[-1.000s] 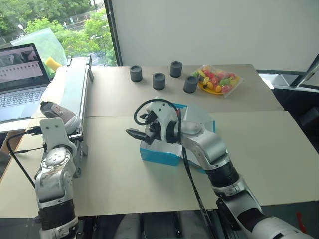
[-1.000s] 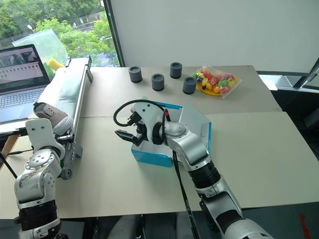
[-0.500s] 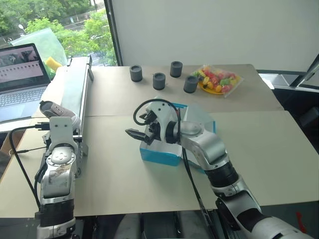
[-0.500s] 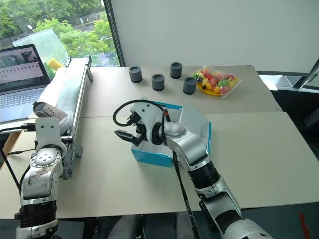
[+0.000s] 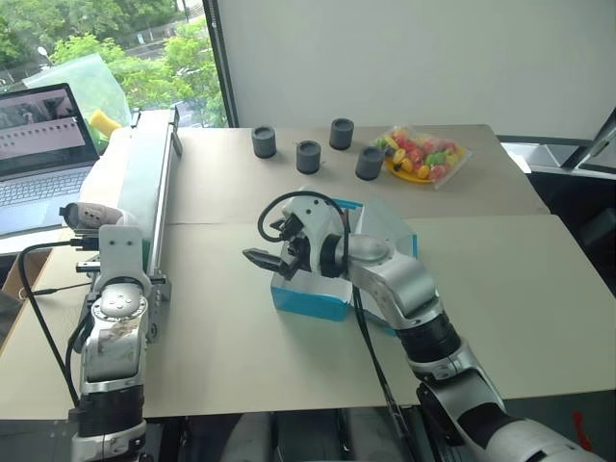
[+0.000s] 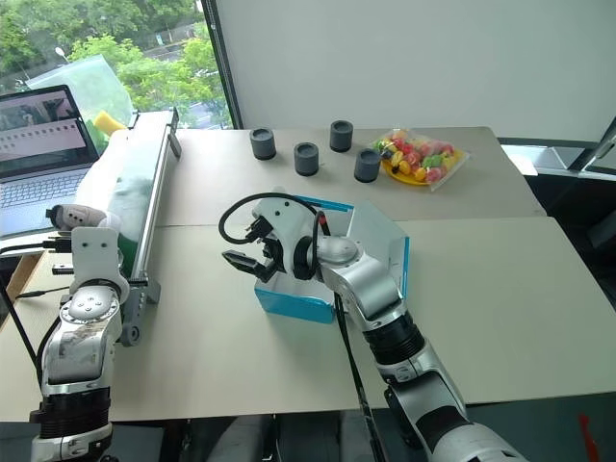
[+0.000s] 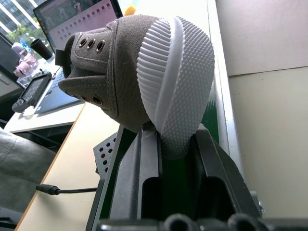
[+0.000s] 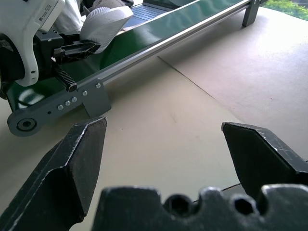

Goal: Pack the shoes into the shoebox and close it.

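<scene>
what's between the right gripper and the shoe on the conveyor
Bare tan tabletop, then the conveyor's metal side rail, in the right wrist view. The shoe sits beyond.

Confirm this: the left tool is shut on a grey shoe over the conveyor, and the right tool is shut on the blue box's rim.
Not quite. The right tool is open and holds nothing, as the right wrist view shows; it hovers by the blue box. The left tool is indeed shut on the grey shoe over the conveyor.
</scene>
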Robot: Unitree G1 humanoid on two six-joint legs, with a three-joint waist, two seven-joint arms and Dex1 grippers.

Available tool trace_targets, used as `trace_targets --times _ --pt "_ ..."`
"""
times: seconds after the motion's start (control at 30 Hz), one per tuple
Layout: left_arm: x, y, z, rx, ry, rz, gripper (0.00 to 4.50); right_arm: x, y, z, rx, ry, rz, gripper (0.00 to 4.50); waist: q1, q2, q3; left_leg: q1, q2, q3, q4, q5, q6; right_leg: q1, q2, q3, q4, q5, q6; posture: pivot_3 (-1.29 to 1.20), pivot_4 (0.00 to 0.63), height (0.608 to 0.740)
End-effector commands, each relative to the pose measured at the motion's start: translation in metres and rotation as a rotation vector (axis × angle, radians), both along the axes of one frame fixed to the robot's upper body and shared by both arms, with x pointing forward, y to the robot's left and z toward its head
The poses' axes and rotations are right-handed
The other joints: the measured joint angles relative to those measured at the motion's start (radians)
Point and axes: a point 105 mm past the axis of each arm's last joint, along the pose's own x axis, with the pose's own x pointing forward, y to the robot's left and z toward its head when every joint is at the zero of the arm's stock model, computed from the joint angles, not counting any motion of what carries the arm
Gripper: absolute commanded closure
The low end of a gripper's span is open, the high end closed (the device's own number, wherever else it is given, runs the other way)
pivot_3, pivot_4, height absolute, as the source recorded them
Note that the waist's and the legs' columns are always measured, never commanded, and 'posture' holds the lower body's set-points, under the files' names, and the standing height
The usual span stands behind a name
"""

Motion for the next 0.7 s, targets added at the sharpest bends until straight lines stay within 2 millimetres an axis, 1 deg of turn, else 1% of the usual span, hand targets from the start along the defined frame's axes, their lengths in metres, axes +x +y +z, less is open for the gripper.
trace_targets --times 0.03,0.1,0.13,0.17,0.2,0.23,0.27,0.3,0.33,0.37,0.4,0.47,0.53,0.6,0.7 --pt "-0.007 0.006 0.044 0.185 -0.168 0.047 4.29 -0.004 0.001 0.013 0.033 -0.035 0.016 0.0 0.0 0.0 0.0 0.0 0.0 0.0 0.0 0.0 0.0 0.0 0.0 0.0 0.0 0.0 0.0 0.0 0.15 0.74" --pt "-0.013 -0.001 0.074 0.393 -0.259 0.054 4.29 -0.004 0.002 0.017 0.052 -0.025 0.019 0.0 -0.002 0.0 0.0 -0.001 0.0 0.0 0.0 0.0 0.0 -0.001 0.0 0.0 0.0 0.0 0.0 0.0 0.15 0.74" --pt "-0.014 -0.008 0.083 0.48 -0.283 0.035 4.29 -0.004 0.002 0.022 0.083 -0.005 0.023 0.0 -0.002 0.0 0.0 -0.002 0.0 0.0 0.0 0.0 0.0 -0.002 0.0 0.0 0.0 0.0 0.0 0.0 0.15 0.74" --pt "-0.015 -0.021 0.088 0.569 -0.29 -0.021 4.29 -0.003 0.001 0.03 0.137 0.04 0.032 0.0 -0.001 0.0 0.0 -0.003 0.0 0.0 0.0 0.0 0.0 -0.003 0.0 0.0 0.0 0.0 0.0 0.0 0.15 0.74" --pt "-0.016 -0.034 0.089 0.63 -0.293 -0.088 4.29 -0.001 -0.002 0.039 0.192 0.091 0.041 0.0 -0.002 0.0 0.0 -0.003 0.0 0.0 0.0 0.0 0.0 -0.004 0.0 0.0 0.001 0.0 0.0 0.0 0.15 0.74" --pt "-0.017 -0.048 0.087 0.665 -0.288 -0.16 4.29 0.001 -0.005 0.047 0.237 0.144 0.046 0.0 -0.001 0.0 0.0 -0.004 0.0 0.0 0.0 0.0 0.0 -0.005 0.0 0.001 0.001 0.0 0.0 0.0 0.15 0.74" --pt "-0.018 -0.065 0.079 0.687 -0.265 -0.259 4.29 0.006 -0.009 0.053 0.278 0.217 0.044 0.0 -0.001 0.0 0.0 -0.005 0.0 0.0 -0.001 0.0 0.0 -0.006 -0.001 0.001 0.001 0.0 0.0 0.0 0.15 0.74" --pt "-0.024 -0.091 0.067 0.688 -0.243 -0.414 4.29 0.014 -0.015 0.062 0.343 0.329 0.047 0.0 -0.001 0.0 0.0 -0.005 0.0 0.001 -0.001 0.0 0.0 -0.007 -0.002 0.002 0.001 0.0 0.0 0.0 0.15 0.74" --pt "-0.03 -0.109 0.059 0.684 -0.227 -0.52 4.29 0.018 -0.019 0.069 0.387 0.408 0.061 0.0 -0.002 0.001 0.0 -0.005 0.0 0.001 -0.001 0.0 0.0 -0.006 -0.002 0.002 0.001 0.0 0.0 0.0 0.15 0.74" --pt "-0.041 -0.129 0.047 0.649 -0.187 -0.651 4.29 0.025 -0.025 0.077 0.444 0.533 0.081 0.0 0.0 0.001 0.0 -0.004 0.0 0.001 -0.001 0.0 0.0 -0.006 -0.003 0.002 0.001 0.0 0.0 0.0 0.15 0.74" --pt "-0.049 -0.14 0.041 0.623 -0.162 -0.729 4.29 0.028 -0.028 0.083 0.481 0.614 0.104 0.0 -0.002 0.001 0.0 -0.004 0.0 0.001 -0.002 0.0 0.0 -0.006 -0.004 0.002 0.001 0.0 0.0 0.0 0.15 0.74" --pt "-0.06 -0.152 0.034 0.596 -0.13 -0.817 4.29 0.03 -0.031 0.092 0.519 0.724 0.147 0.0 -0.001 0.001 0.0 -0.005 0.001 0.002 -0.004 0.0 0.0 -0.007 -0.004 0.002 -0.002 0.0 -0.001 0.0 0.15 0.74" --pt "-0.066 -0.155 0.035 0.592 -0.119 -0.858 4.29 0.029 -0.031 0.096 0.535 0.802 0.186 0.0 -0.002 0.001 0.0 -0.008 0.002 0.002 -0.006 0.0 0.0 -0.011 -0.004 0.001 -0.001 -0.001 -0.003 0.0 0.15 0.74" --pt "-0.073 -0.159 0.038 0.608 -0.115 -0.908 4.29 0.027 -0.028 0.091 0.495 0.844 0.19 0.0 -0.006 0.001 0.001 -0.011 0.003 0.003 -0.006 0.0 0.0 -0.014 -0.003 0.001 0.001 -0.001 -0.004 0.0 0.15 0.74" --pt "-0.077 -0.162 0.041 0.654 -0.118 -0.939 4.29 0.028 -0.027 0.082 0.461 0.87 0.173 0.0 -0.01 0.002 0.001 -0.011 0.004 0.006 -0.006 0.0 0.0 -0.015 -0.001 0.003 0.001 -0.001 -0.004 0.0 0.15 0.74"
